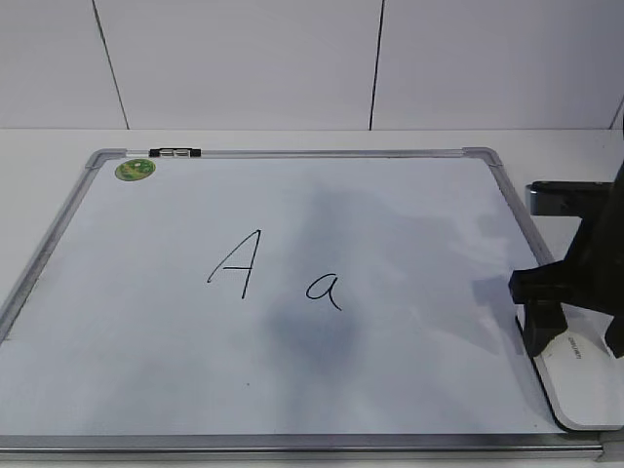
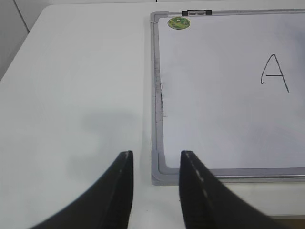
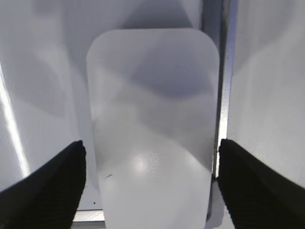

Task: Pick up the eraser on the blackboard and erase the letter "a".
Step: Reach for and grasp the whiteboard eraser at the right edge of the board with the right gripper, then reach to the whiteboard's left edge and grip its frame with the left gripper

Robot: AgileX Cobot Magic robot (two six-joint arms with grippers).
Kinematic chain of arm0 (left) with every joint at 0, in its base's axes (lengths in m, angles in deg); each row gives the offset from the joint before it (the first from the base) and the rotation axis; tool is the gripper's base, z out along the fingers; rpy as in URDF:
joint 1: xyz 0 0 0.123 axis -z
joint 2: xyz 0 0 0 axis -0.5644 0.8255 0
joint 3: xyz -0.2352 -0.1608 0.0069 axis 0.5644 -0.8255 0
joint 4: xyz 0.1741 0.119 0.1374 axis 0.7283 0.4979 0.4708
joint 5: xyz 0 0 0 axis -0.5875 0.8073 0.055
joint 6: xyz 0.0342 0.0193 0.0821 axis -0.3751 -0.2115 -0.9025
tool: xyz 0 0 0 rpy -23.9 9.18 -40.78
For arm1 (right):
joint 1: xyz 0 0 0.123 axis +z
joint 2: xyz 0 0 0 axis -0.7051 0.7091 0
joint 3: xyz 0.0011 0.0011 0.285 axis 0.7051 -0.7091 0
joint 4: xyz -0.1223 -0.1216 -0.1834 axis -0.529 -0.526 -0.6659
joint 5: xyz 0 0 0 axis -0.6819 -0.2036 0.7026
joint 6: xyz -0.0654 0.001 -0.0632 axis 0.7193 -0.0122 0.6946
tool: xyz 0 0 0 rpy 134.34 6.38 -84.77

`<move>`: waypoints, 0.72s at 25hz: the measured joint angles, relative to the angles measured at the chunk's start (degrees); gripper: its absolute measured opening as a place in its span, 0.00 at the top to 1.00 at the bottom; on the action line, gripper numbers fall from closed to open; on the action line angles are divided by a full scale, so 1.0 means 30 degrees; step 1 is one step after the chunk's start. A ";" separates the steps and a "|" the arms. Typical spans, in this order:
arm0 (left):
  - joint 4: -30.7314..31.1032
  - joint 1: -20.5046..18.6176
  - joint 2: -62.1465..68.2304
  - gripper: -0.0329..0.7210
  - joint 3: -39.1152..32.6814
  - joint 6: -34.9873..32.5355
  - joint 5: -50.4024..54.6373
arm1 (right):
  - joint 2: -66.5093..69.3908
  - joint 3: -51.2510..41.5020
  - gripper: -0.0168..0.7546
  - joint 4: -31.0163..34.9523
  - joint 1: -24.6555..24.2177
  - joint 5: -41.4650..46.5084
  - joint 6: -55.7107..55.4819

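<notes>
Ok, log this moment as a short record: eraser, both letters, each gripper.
eraser: flat on the blackboard, at its near right corner, not lifted
letter "a": intact, mid-board
capital "A": intact, left of the "a"
right gripper: open, fingers either side of the eraser, not clamped
left gripper: open, empty, over the board's near left corner

The left gripper point(image 2: 155, 164) hangs with its two black fingers point(image 2: 120, 191) apart, nothing between them, over the white table point(image 2: 76, 95) and the near left corner of the blackboard point(image 2: 156, 95). On the board sit a round green sticker point(image 2: 178, 22), a small black-and-silver clip point(image 2: 197, 12) on the far frame, and a capital "A" point(image 2: 275, 74).
</notes>
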 joint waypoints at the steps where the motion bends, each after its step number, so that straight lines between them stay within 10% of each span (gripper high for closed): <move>1: 0.0000 0.0000 0.0000 0.64 0.0000 0.0000 0.0000 | 0.0044 0.0000 0.11 0.0000 0.0000 0.0033 0.0000; 18: 0.0000 0.0000 0.0000 0.64 0.0000 0.0000 0.0000 | 0.0918 0.0000 0.11 0.0192 0.0000 -0.0339 -0.0086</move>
